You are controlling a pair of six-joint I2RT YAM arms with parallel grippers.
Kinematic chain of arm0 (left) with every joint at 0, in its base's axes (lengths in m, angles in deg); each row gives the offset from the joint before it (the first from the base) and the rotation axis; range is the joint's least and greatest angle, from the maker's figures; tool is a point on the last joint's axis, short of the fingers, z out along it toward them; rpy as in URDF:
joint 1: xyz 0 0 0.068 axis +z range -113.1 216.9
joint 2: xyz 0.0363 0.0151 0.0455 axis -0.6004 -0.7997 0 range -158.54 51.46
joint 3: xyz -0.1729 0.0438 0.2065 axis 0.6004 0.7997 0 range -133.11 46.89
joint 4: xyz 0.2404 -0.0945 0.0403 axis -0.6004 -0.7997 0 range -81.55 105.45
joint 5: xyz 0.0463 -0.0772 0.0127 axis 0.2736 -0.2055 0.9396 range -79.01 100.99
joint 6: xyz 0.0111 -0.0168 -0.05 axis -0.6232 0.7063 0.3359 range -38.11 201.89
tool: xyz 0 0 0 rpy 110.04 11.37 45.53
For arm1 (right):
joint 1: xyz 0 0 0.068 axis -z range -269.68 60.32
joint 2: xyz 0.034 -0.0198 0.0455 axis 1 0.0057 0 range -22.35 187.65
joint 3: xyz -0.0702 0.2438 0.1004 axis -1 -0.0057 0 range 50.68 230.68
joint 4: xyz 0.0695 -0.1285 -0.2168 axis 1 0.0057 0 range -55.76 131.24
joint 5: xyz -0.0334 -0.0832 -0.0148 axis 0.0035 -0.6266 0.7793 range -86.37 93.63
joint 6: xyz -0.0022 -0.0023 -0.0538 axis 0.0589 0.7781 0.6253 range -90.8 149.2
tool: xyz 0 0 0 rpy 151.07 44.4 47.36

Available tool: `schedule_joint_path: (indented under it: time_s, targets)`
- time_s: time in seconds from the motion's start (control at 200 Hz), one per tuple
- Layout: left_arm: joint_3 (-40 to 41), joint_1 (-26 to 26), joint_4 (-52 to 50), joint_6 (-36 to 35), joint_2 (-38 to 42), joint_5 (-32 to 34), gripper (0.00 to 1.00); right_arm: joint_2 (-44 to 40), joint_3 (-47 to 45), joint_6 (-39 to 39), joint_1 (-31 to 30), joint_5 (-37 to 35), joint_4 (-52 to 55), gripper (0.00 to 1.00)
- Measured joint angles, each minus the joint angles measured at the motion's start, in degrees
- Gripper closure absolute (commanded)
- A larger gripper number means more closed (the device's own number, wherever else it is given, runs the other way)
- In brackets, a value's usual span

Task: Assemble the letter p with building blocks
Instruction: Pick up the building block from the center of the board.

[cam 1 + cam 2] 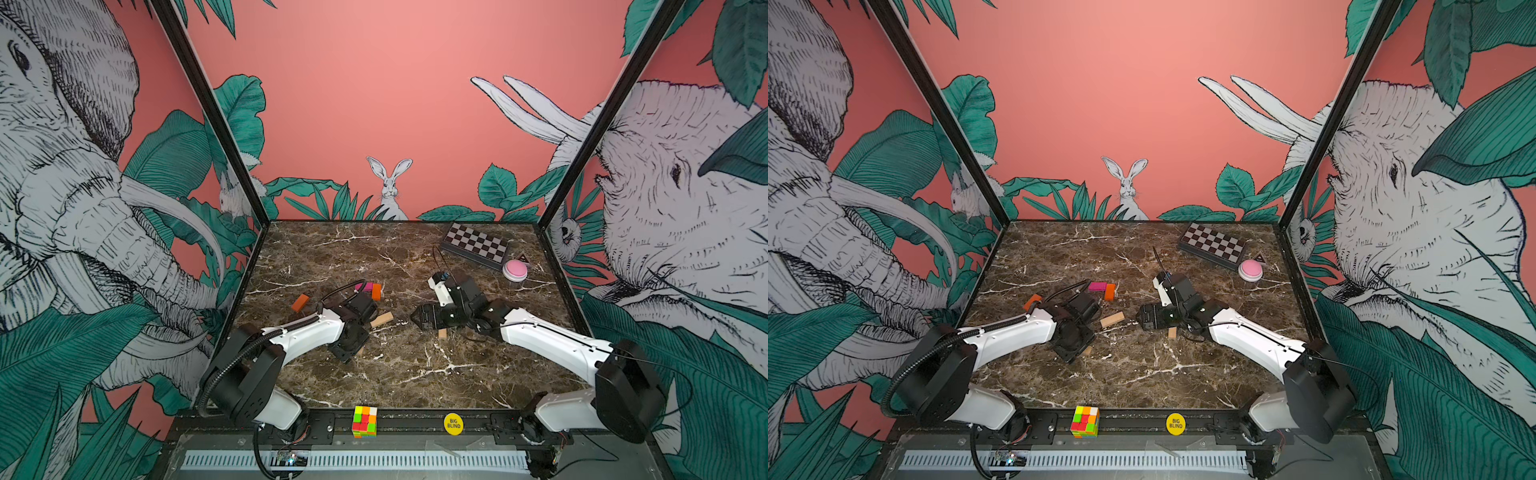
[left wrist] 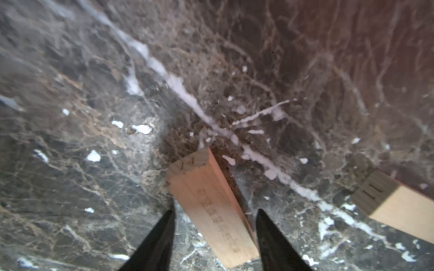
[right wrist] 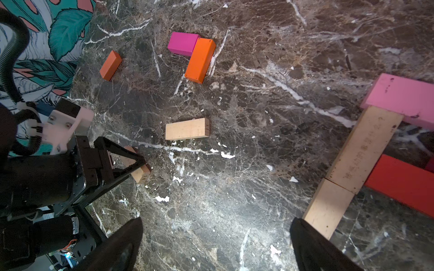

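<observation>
You can count nine building blocks on the marble table point(image 3: 234, 211) in the right wrist view: four tan (a loose tan block point(image 3: 187, 129), a half-covered tan block point(image 3: 141, 176), a printed tan block point(image 3: 364, 150), a plain tan block point(image 3: 328, 206) butted to its end), two orange (a bright orange block point(image 3: 200, 59), a darker orange block point(image 3: 110, 65)), one magenta block point(image 3: 183, 43), one pink block point(image 3: 404, 96) and one red block point(image 3: 401, 183). A dark scrap point(image 3: 431, 164) at that picture's edge is too cut off for you to count. In both top views you have one each of a puzzle cube point(image 1: 365, 422) and a yellow disc point(image 1: 453, 424) at the table's front edge, and of a checkered box point(image 1: 473, 245), a pink dome point(image 1: 515, 270) and a small black triangle point(image 1: 523, 258) near its far right corner.
</observation>
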Motion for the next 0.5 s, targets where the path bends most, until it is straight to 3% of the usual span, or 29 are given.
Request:
schedule_joint_path:
  time_s: [0.115,0.16,0.225,0.265,0.5]
  targets:
    - [-0.04,0.0,0.24,0.17,-0.55,0.17,0.53,0.0,0.0,0.0,0.02,-0.02,0.0,0.02]
    - [-0.26,0.0,0.02,0.11,-0.83,0.22,0.63,0.0,0.0,0.0,0.02,-0.02,0.0,0.02]
    - [-0.83,-0.02,-0.39,-0.57,-1.46,0.57,0.66,0.0,0.0,-0.02,0.02,-0.02,0.0,0.02]
    - [-1.16,-0.02,-0.63,-0.81,-1.86,0.9,0.75,0.0,0.0,0.0,0.02,-0.02,0.02,0.02]
    - [-4.22,1.18,-3.5,-7.76,-2.84,3.15,0.86,0.0,0.0,-0.02,0.02,0.0,0.0,0.02]
